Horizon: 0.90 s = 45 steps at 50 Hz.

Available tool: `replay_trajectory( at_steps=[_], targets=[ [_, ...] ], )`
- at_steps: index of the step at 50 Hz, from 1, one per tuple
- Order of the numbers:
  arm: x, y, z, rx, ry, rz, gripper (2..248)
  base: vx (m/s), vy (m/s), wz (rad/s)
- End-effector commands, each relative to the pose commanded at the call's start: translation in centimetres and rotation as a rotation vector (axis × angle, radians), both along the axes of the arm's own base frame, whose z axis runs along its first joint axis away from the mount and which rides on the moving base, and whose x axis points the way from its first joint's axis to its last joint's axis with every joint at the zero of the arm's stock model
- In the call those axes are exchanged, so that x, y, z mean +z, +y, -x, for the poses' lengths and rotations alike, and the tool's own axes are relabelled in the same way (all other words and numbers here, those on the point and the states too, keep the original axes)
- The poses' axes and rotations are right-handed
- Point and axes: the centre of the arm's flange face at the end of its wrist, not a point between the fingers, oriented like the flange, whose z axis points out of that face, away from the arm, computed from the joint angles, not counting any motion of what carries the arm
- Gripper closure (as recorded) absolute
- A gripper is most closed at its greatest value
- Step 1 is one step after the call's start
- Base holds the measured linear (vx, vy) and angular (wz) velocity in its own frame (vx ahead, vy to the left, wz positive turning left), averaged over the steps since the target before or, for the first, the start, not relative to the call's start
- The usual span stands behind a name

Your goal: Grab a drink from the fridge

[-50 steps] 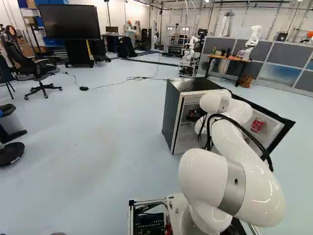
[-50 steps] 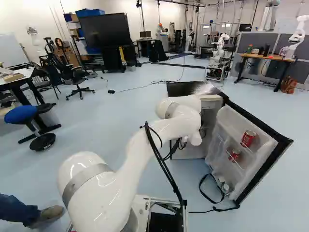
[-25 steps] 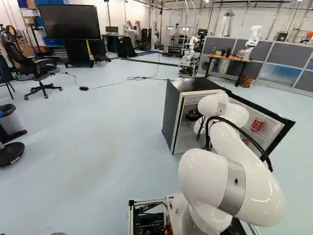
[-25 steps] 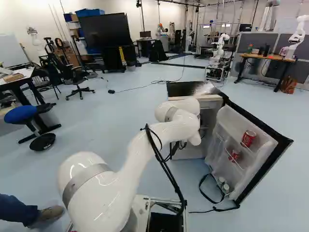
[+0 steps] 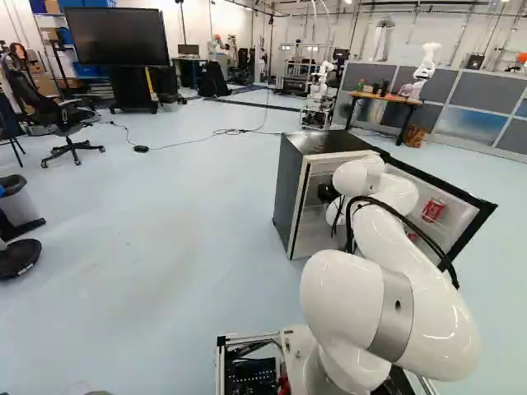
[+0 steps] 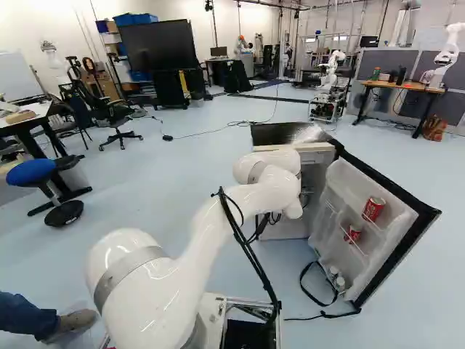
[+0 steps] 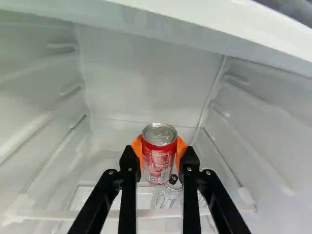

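In the left base view, the dark part of my gripper (image 5: 328,194) shows inside the open fridge (image 5: 286,185); its fingertips are hidden there. The wrist view has my gripper (image 7: 159,152) shut on an upright red drink can (image 7: 159,158), an orange pad touching it from each side. Below and partly behind this can is a pale can (image 7: 166,197), partly covered by a finger. In the right base view, one red can (image 6: 373,209) stands on the door's upper shelf and another red can (image 6: 353,233) lower down.
Fridge walls (image 7: 36,122) flank the gripper, and a white ledge (image 7: 195,29) crosses above it. The fridge door (image 6: 396,251) stands open to the arm's right. A black strap (image 6: 312,289) hangs by the door's foot. Another robot (image 6: 328,87) stands farther back.
My arm's wrist end has shifted slightly toward the left of both base views, mostly in the earlier half-second. The base, fridge and door cans have not moved.
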Motion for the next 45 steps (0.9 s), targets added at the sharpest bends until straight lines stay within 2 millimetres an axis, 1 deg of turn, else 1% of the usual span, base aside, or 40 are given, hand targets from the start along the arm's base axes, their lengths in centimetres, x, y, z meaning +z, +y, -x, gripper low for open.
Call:
replay_trajectory(
  at_steps=[7,20,28,34,45],
  targets=[
    [0.6,0.0,0.0,0.0,-0.001,0.0,162,0.0,0.0,0.0],
    [2.5,-0.1,-0.2,0.0,-0.004,0.002,162,0.0,0.0,0.0],
    [3.0,-0.1,-0.1,0.0,-0.003,0.002,162,0.0,0.0,0.0],
    [3.4,-0.1,0.5,-0.005,0.009,-0.006,162,0.0,0.0,0.0],
    [4.1,0.0,2.4,-0.017,0.042,-0.028,162,0.0,0.0,0.0]
  ],
)
